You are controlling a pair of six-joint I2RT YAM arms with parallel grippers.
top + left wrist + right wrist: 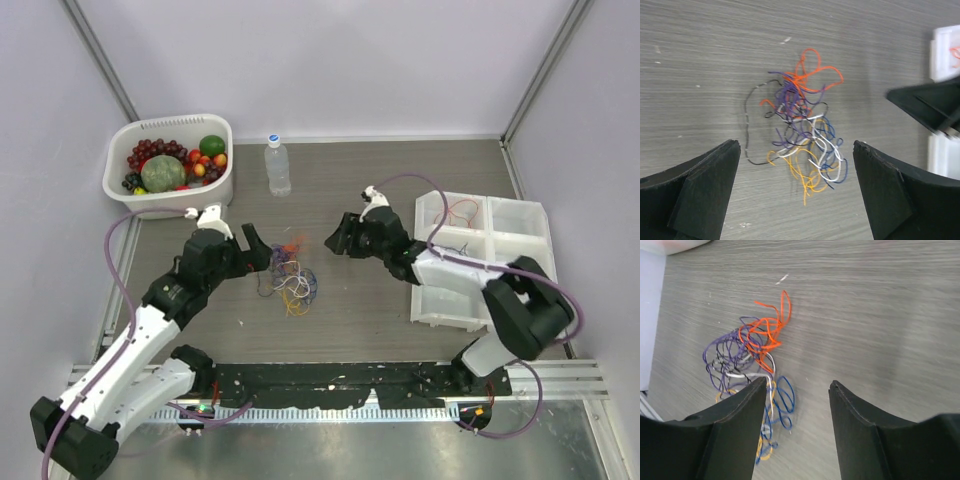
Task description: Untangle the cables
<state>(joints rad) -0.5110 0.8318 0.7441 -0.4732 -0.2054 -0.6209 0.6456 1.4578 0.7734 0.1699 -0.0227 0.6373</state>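
Grey-brown wood-grain tabletop boxed in by pale grey walls, with metal rails along the near edge. The cables lie in one loose heap a bit left of the middle, flat on the tabletop and between my two arms. They are still tangled: an orange-red loop sticks out on the far side, purple and black knot up in the centre, white and blue run through the near part, and yellow-orange strands trail out at the near end. One black strand bows out alone on one side of the heap. My left tool sits just left of the heap's far end, its jaws spread wide and gripping nothing. From its wrist view the heap shows in the gap between the two fingers, and I can't tell how high above it I am. My right tool is on the right of the heap with a clear gap to it, jaws parted at a medium width and also empty. In its wrist view the left finger overlaps the white and blue strands. A white basket full of fruit is in the far left corner, with a clear water bottle upright just right of it. A white divided tray sits on the right, with a thin red wire in its far left compartment.
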